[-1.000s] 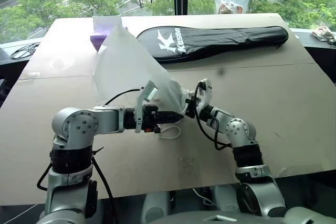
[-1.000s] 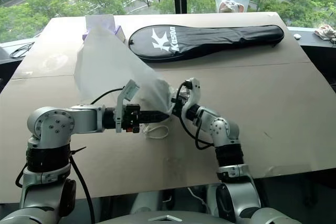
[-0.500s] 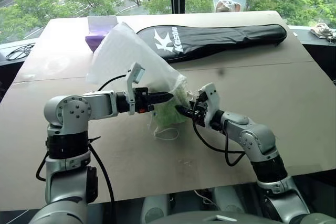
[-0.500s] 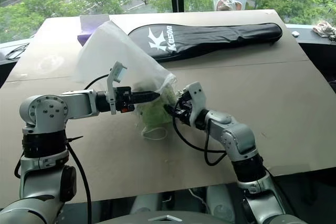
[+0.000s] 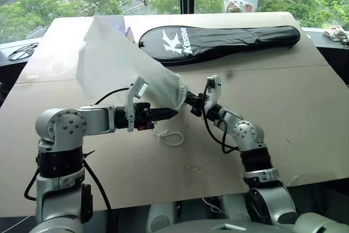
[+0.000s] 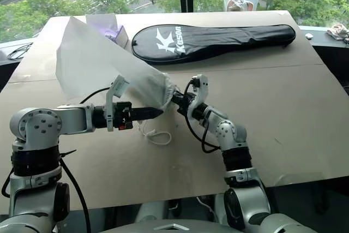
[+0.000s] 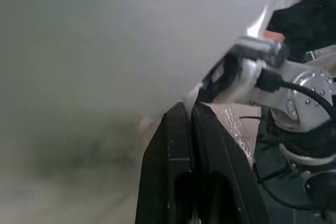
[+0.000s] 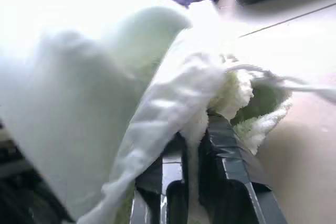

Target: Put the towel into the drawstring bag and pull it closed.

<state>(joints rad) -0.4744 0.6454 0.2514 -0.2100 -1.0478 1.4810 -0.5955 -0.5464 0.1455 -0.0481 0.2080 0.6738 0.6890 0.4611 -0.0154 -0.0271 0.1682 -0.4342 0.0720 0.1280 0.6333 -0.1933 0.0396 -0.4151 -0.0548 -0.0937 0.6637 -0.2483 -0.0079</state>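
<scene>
A: Start on the left. What is the left gripper (image 5: 173,113) doing?

B: Its jaws are pressed together at the bag's mouth. It seems to pinch the hem or the cord there, though I can't make out which. The drawstring bag (image 5: 117,66) rises from that point up and to the far left, off the table (image 5: 283,102), like a sail.

A: And a moment ago?

B: Half a second back the mouth sagged open, with the light-green towel bulging out low between the two grippers. Now the mouth is bunched narrow, and from the head views the green barely shows.

A: So the towel is inside?

B: Mostly, I'd judge. The right wrist view shows the towel (image 8: 247,95) just within the gathered hem, a fluffy edge peeking out beside the fingers.

A: The right gripper (image 5: 189,101)?

B: It was partly open before. Now it has clamped thin white fabric at the right side of the mouth, touching the bag just beside the left gripper.

A: The cord?

B: A loop of cream drawstring (image 5: 170,137) hangs slack onto the table below the mouth. Neither gripper has it taut, so the closing pull is not yet done.

A: Anything farther right?

B: The black racket cover (image 5: 218,39) lies at the far side, well apart.
</scene>
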